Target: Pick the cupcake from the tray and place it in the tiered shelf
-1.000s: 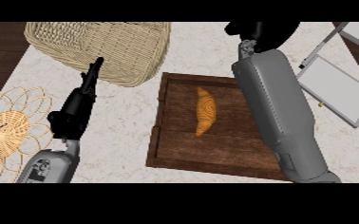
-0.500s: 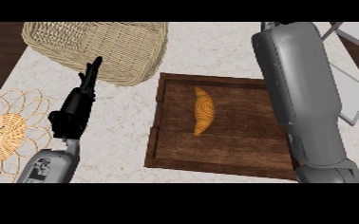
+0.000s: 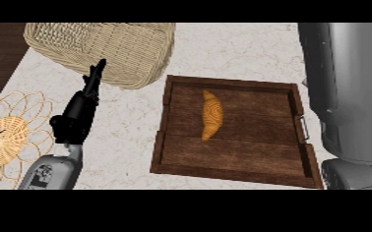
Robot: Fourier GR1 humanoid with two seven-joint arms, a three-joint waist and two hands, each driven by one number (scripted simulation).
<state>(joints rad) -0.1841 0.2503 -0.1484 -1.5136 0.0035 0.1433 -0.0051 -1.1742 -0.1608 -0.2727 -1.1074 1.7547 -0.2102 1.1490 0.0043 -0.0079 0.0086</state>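
A dark wooden tray [image 3: 247,152] lies at the middle of the counter. On it rests a single golden crescent-shaped pastry [image 3: 210,115], lying lengthwise; no cupcake shows anywhere. My right forearm [image 3: 338,88] stretches up the right edge of the view beside the tray. Its hand is past the top of the picture. The tiered shelf is hidden behind that forearm. My left hand [image 3: 76,118] rests open at the left, fingers pointing up, apart from the tray.
A pale wicker basket [image 3: 109,46] lies at the back left, just beyond my left hand's fingertips. A woven wicker mat [image 3: 15,132] sits at the left edge. White marble counter shows between the basket and the tray.
My right arm has swung to the right and further away; its hand has passed out of view at the top, and the forearm now covers the shelf. The left hand has stayed put.
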